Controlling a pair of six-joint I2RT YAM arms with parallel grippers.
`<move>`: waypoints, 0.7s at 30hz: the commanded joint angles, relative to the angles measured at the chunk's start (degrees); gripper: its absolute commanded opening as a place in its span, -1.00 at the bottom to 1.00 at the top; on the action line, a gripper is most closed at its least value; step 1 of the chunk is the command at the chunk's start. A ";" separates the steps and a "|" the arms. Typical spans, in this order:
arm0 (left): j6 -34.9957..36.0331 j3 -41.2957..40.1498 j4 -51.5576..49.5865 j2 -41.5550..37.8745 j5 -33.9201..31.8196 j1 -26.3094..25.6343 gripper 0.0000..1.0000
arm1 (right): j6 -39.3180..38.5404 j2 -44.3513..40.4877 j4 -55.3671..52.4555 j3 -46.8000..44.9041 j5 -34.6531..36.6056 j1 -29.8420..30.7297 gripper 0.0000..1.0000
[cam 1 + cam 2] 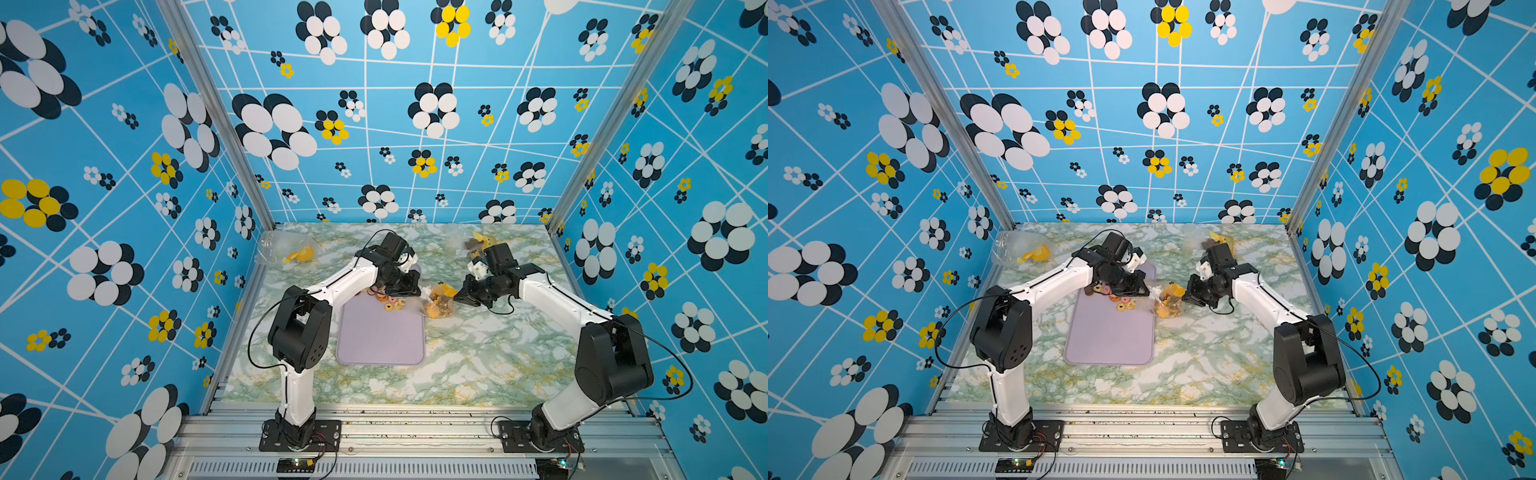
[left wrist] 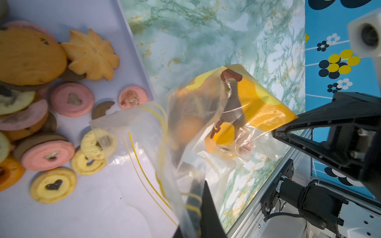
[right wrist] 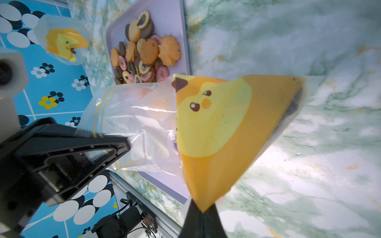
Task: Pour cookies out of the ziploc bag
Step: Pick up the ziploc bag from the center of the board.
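The ziploc bag (image 1: 437,302) (image 1: 1167,304) is clear with a yellow face print and hangs stretched between both grippers, just right of the lilac tray (image 1: 380,340) (image 1: 1108,336). My left gripper (image 1: 417,291) (image 2: 198,210) is shut on the bag's zip end (image 2: 144,131) over the tray's edge. My right gripper (image 1: 457,297) (image 3: 203,214) is shut on the bag's printed bottom corner (image 3: 216,123). Cookies (image 1: 388,301) (image 2: 51,115) (image 3: 144,55), pink, tan and brown, lie piled on the tray's far end. A few cookies (image 2: 189,127) show dimly inside the bag.
A second clear bag with a yellow print (image 1: 291,249) (image 1: 1027,249) lies at the back left of the marble table. Another bag (image 1: 478,243) (image 1: 1217,241) lies at the back right behind the right arm. Patterned blue walls close in three sides.
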 commanded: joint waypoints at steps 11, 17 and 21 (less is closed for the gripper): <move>0.70 -1.60 -1.03 -4.11 1.86 3.70 -1.00 | 0.06 1.62 -7.69 10.14 -0.68 6.64 -1.00; -1.55 -8.28 2.28 -9.14 0.89 6.33 -1.00 | 1.14 5.22 -6.28 13.94 -1.49 10.78 -1.00; -1.39 -12.62 2.37 -12.74 -0.22 8.63 -1.00 | 2.19 8.45 -6.72 19.00 -0.74 13.02 -1.00</move>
